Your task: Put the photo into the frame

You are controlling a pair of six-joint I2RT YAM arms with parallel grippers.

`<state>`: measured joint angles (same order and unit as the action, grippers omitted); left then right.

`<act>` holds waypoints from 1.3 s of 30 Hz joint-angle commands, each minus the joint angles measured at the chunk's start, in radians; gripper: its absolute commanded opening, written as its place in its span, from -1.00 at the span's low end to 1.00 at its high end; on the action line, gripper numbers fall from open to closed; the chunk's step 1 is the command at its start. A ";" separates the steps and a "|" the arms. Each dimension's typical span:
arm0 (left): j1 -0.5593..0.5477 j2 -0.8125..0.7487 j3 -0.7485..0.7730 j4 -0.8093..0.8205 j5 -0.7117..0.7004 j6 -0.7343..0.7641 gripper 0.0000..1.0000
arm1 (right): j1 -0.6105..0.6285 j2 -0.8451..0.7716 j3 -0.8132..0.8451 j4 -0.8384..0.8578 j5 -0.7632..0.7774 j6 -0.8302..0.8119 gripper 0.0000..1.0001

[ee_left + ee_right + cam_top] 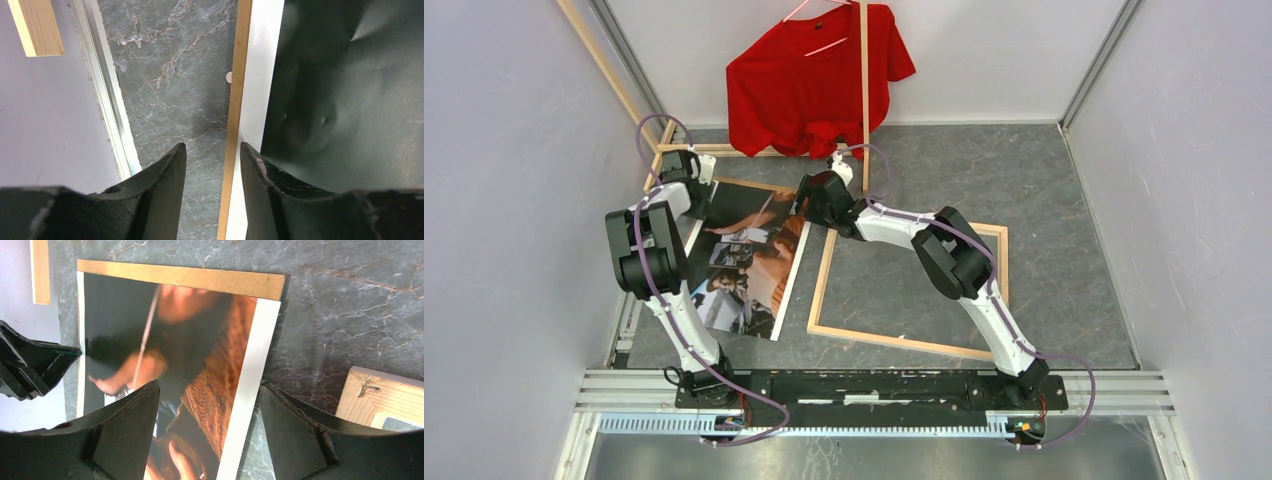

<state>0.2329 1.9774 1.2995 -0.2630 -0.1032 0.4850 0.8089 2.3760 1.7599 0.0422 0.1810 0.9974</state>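
The large paper print of people in dark and orange tones (744, 265) lies face up on the grey marbled table (1054, 200). It is left of the pale bare-wood rectangular frame (894, 341) and apart from it. The overhead view shows the whole frame; the right wrist view catches one corner. The wrist views plainly show the brown cardboard sheet (180, 275) beneath the print. The left gripper (212, 147), its arm reaching far, straddles that sheet's left edge with fingers parted, clasping nothing. The right gripper (208, 386) hovers spread wide over the print's right white border, empty.
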 commanded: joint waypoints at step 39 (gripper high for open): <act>-0.026 0.046 -0.054 -0.088 0.001 0.043 -0.07 | 0.042 -0.119 0.016 -0.143 0.054 -0.087 0.59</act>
<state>0.2142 1.9762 1.2900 -0.2550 -0.1303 0.4934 0.8490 2.2860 1.6855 0.0154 0.1631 0.9363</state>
